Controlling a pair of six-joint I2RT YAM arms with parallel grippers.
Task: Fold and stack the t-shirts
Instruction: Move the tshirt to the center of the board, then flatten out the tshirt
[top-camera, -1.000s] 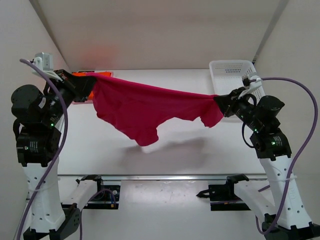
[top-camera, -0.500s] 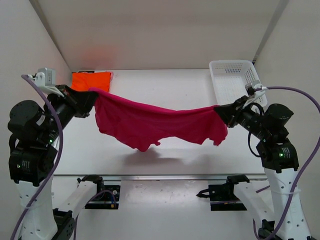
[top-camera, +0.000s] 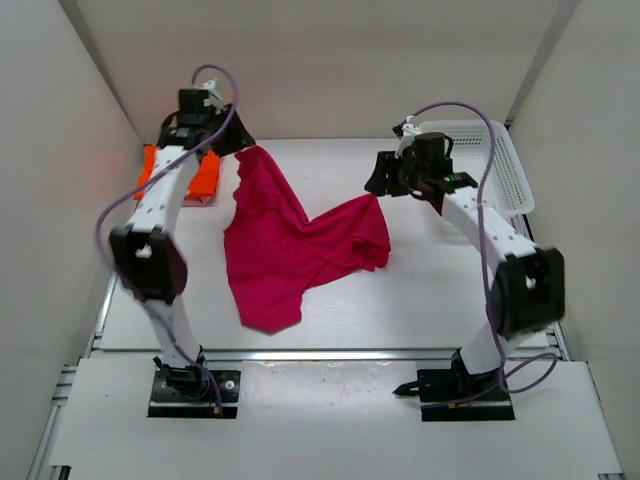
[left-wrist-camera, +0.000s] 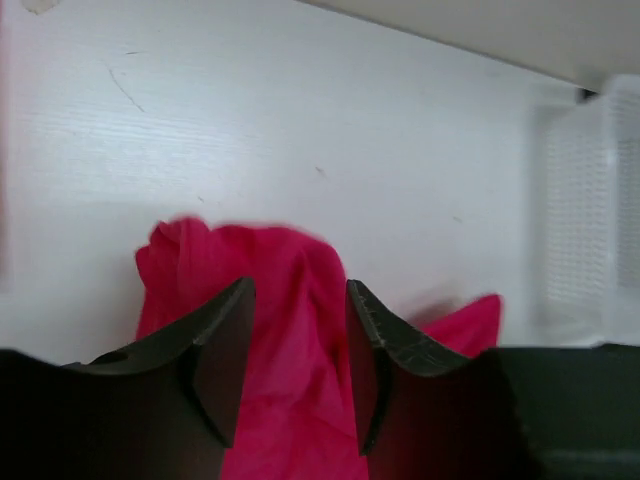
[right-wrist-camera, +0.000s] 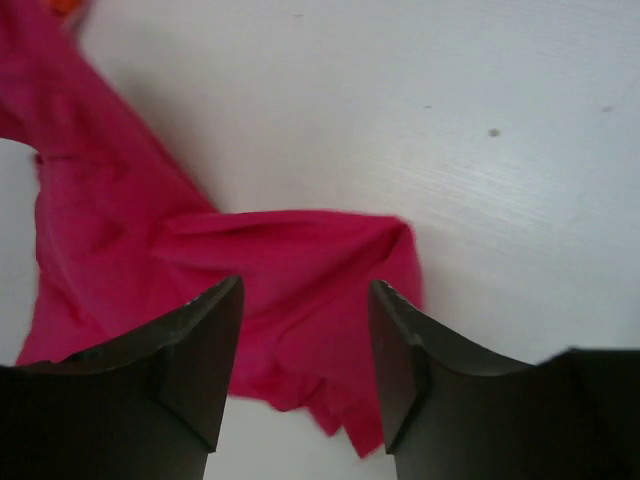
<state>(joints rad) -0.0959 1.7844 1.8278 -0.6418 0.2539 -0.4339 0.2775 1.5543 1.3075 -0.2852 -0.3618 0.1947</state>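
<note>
The deep magenta t-shirt (top-camera: 290, 245) lies crumpled in a rough V on the white table, its two upper corners pointing toward the grippers. My left gripper (top-camera: 240, 143) hovers at its far left corner with jaws apart. In the left wrist view the magenta t-shirt (left-wrist-camera: 300, 330) shows loose between the left gripper's (left-wrist-camera: 300, 287) fingers. My right gripper (top-camera: 378, 185) is open just above the shirt's right corner. The magenta t-shirt (right-wrist-camera: 300, 270) lies rumpled under the right gripper (right-wrist-camera: 305, 290), and nothing is pinched. An orange t-shirt (top-camera: 205, 172) lies at the back left, partly hidden by the left arm.
A white mesh basket (top-camera: 505, 165) stands at the back right, beside the right arm; it also shows blurred as a basket (left-wrist-camera: 590, 200) in the left wrist view. Both arms are stretched far forward over the table. Walls close in on the left, right and back.
Both arms swung forward and down from holding the shirt stretched in the air. Both grippers opened, and the magenta shirt now lies on the table.
</note>
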